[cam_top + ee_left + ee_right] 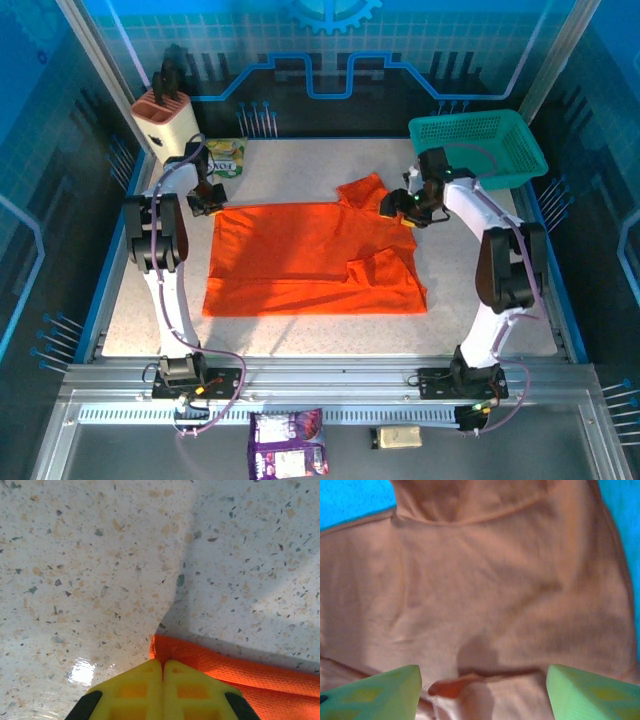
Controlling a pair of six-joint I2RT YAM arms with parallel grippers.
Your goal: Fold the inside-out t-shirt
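Observation:
The bright orange t-shirt (310, 255) lies spread flat in the middle of the table, with a sleeve sticking up at its far edge. My left gripper (208, 198) sits at the shirt's far left corner, its yellow jaws shut on the cloth edge (165, 652). My right gripper (408, 205) hovers over the shirt's far right part, by the sleeve. Its jaws stand partly open above the wrinkled cloth (485, 605), fingertips (385, 692) apart on either side of a small fold.
A teal mesh basket (480, 140) stands at the back right, close behind the right arm. A beige knife block (165, 115) and a green packet (225, 155) sit at the back left. A purple packet (288, 445) lies in front of the front rail.

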